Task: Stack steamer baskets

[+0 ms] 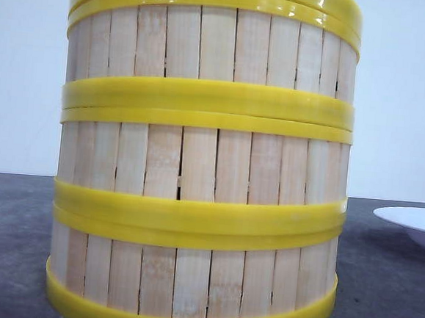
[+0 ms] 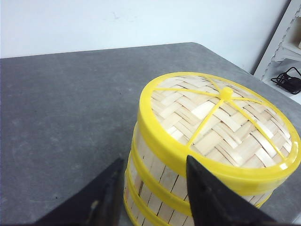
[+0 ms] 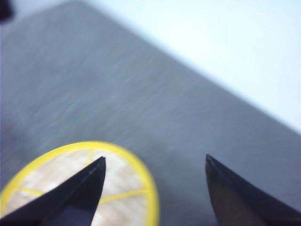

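Steamer baskets (image 1: 201, 165): three stacked upright on the grey table (image 1: 7, 246), woven lid (image 2: 221, 122) on top.
White plate (image 1: 413, 223): right of the stack — apart.
Left gripper (image 2: 153, 188): jaws open, empty — beside the stack's wall.
Right gripper (image 3: 155, 183): jaws wide, holding nothing, above the lid.

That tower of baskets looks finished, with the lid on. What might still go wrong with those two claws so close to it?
The left gripper is open with one finger right beside the stack of steamer baskets; a sideways nudge might shift or tip the tall stack.

The right gripper hangs open above the lid; dropping could knock the lid askew.

A white plate sits nearby, so a toppling basket might hit it.
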Action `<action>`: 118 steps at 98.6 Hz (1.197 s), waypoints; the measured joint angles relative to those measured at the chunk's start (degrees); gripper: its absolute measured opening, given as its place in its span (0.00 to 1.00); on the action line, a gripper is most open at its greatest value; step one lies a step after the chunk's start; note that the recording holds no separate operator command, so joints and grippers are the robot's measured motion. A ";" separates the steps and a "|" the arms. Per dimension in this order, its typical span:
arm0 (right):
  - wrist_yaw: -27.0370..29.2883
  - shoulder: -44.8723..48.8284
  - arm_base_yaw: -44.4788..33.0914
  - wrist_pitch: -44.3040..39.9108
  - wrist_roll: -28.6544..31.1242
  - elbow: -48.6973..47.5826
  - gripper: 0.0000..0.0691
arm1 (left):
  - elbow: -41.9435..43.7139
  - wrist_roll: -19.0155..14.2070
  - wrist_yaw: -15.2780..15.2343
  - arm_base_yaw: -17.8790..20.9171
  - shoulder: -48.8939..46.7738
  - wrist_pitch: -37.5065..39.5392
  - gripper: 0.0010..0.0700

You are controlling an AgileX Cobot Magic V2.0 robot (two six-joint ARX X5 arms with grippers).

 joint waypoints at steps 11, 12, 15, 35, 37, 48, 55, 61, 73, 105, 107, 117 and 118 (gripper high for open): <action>3.54 -5.90 0.00 0.00 0.00 -2.05 0.62 | 0.00 0.00 0.00 0.00 0.00 0.04 0.33; 3.69 -6.43 0.00 -0.02 0.00 -2.40 0.62 | 0.00 0.00 0.00 0.00 0.00 0.07 0.33; 4.09 -8.00 0.00 -0.02 0.00 -3.65 0.62 | 0.00 0.00 0.00 0.00 0.00 0.24 0.33; 5.97 -19.85 0.00 4.04 0.92 -18.97 0.62 | 0.00 0.00 0.00 0.00 0.00 2.32 0.33; 6.05 -21.22 0.00 4.87 1.27 -21.16 0.62 | 0.00 0.00 0.00 0.00 0.00 2.34 0.33; 6.32 -29.03 0.00 9.62 4.00 -33.75 0.62 | 0.00 0.02 0.00 0.00 0.00 2.49 0.33; 6.32 -33.40 0.00 12.33 5.81 -41.29 0.62 | -0.09 0.02 0.00 0.00 0.00 2.60 0.33; 6.27 -36.37 0.00 14.10 7.23 -47.23 0.62 | -0.59 0.02 0.00 0.00 0.00 2.73 0.33; 6.19 -38.53 0.00 14.62 9.14 -53.96 0.62 | -1.97 0.00 0.00 0.00 0.00 2.45 0.33; 6.27 -39.10 0.00 15.96 10.58 -54.80 0.16 | -1.97 0.02 0.00 0.00 0.09 2.58 0.10; 6.25 -39.12 0.00 15.98 10.58 -54.80 0.12 | -1.97 0.00 0.00 0.00 0.09 2.58 0.07; 6.25 -39.12 0.00 16.15 10.58 -54.80 0.04 | -1.97 0.02 0.00 0.00 0.09 2.60 0.03; 6.25 -39.12 0.00 16.20 10.58 -54.80 0.03 | -1.97 0.00 0.00 0.00 0.09 2.60 0.03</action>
